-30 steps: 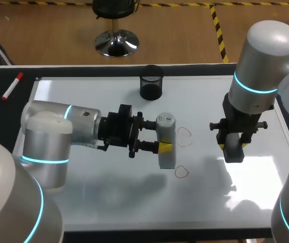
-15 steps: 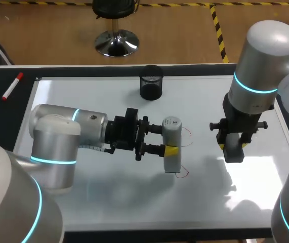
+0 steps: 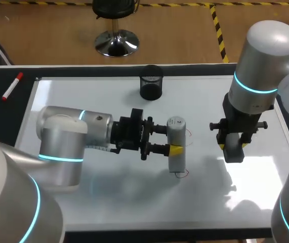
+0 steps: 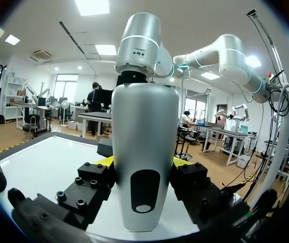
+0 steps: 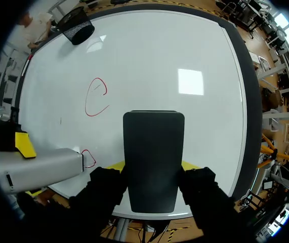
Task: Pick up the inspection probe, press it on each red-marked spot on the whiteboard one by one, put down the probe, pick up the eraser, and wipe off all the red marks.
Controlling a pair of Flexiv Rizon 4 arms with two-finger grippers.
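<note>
Left hand pinches 1 probe, mid whiteboard.
Probe tip at the near red mark of 2; right hand pinches 1 eraser above the board's right side.

Left tool holds the probe (beside red mark).

red marks partly behind probe, head view
</note>
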